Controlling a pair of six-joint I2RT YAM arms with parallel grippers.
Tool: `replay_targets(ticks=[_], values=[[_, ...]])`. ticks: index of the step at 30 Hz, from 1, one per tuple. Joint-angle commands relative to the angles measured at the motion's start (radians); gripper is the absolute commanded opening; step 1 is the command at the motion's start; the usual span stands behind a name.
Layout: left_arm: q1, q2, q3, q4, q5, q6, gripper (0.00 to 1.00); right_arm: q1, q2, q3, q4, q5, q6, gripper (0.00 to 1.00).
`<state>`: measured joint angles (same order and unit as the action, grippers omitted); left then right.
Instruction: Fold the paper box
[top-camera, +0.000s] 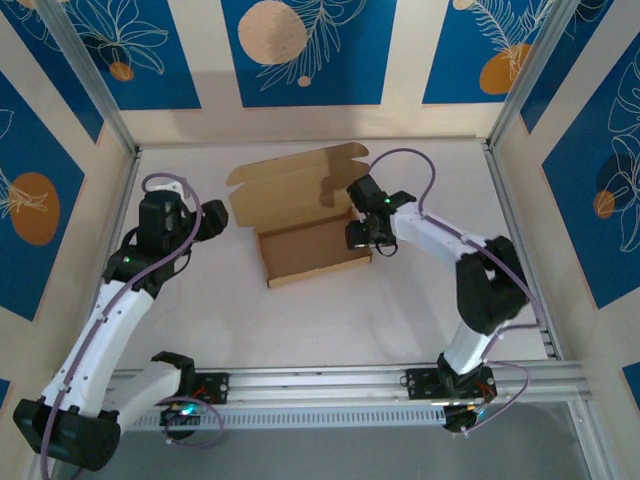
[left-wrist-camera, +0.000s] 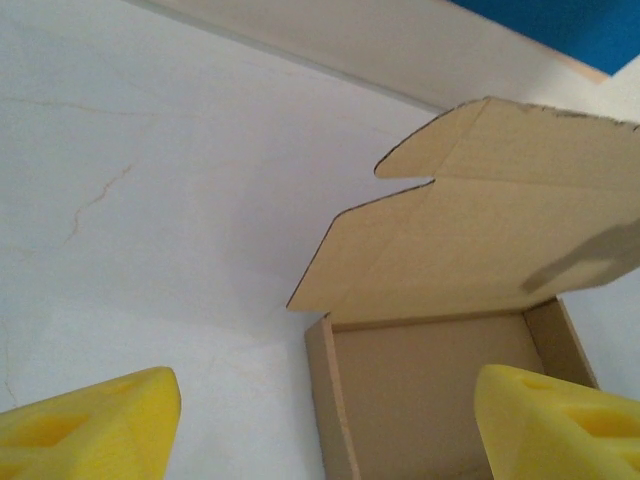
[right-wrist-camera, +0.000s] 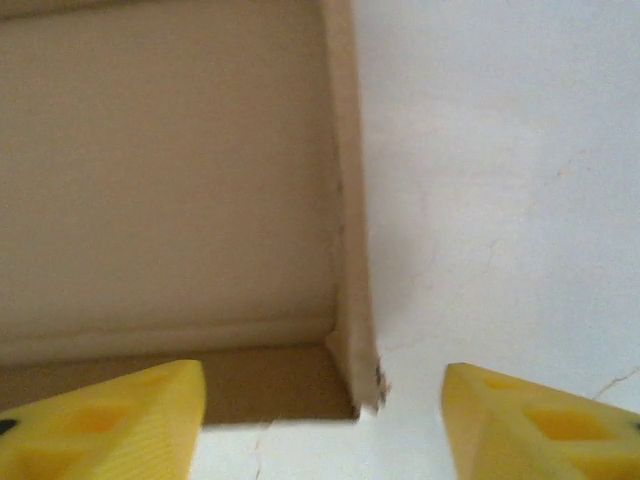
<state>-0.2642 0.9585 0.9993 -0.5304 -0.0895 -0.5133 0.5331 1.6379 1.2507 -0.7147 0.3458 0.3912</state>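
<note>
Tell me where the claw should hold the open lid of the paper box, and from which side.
Probably the lid at its far free edge, from above: it leans back behind the tray, so that thin edge stands clear on both faces.

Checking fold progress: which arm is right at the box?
The right arm: its fingers straddle the box's right wall. The left arm's fingers hang beside the box, apart from it.

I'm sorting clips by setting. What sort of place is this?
Probably a lab robot cell rather than a home: a white table fenced by an aluminium frame, blue printed backdrop panels around it, and a left arm and right arm bolted to a rail.
</note>
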Motion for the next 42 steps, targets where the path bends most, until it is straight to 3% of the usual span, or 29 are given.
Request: replay_targets(ticks=[1,6,11,13,14,16,20,25,28,35,38,42], values=[[-0.011,0.013,-0.020,-0.033,0.080,0.042,0.75,0.004,-0.159,0.003,0.069,-0.035,-0.035,0.74],[-0.065,0.050,-0.033,-0.030,0.087,0.044,0.73,-0.030,-0.210,0.172,0.073,-0.085,-0.058,0.73],[-0.093,0.058,-0.031,-0.030,0.031,0.058,0.74,-0.074,0.004,0.550,-0.110,-0.009,-0.013,0.73],[-0.087,0.054,-0.012,-0.033,-0.044,0.093,0.77,-0.136,0.064,0.648,-0.144,-0.100,0.007,0.78],[-0.078,0.057,-0.006,-0.025,-0.059,0.111,0.78,-0.170,0.074,0.648,-0.110,-0.189,-0.002,0.80],[-0.058,0.060,-0.009,0.042,-0.046,0.174,0.79,-0.213,0.092,0.632,-0.023,-0.352,-0.069,1.00],[-0.040,0.079,-0.055,0.229,-0.031,0.302,0.83,-0.223,0.154,0.627,0.032,-0.409,-0.259,0.99],[-0.001,0.202,-0.035,0.317,-0.031,0.388,0.89,-0.241,0.105,0.397,0.297,-0.503,-0.421,0.99],[0.029,0.258,-0.023,0.359,0.012,0.406,0.91,-0.241,0.093,0.300,0.423,-0.485,-0.508,0.99],[0.050,0.366,0.038,0.427,0.153,0.444,0.90,-0.245,0.232,0.438,0.299,-0.408,-0.632,0.99],[0.049,0.405,0.056,0.441,0.224,0.442,0.89,-0.251,0.253,0.443,0.285,-0.464,-0.624,0.99],[0.050,0.450,0.078,0.440,0.232,0.431,0.86,-0.250,0.282,0.441,0.266,-0.497,-0.617,0.98]])
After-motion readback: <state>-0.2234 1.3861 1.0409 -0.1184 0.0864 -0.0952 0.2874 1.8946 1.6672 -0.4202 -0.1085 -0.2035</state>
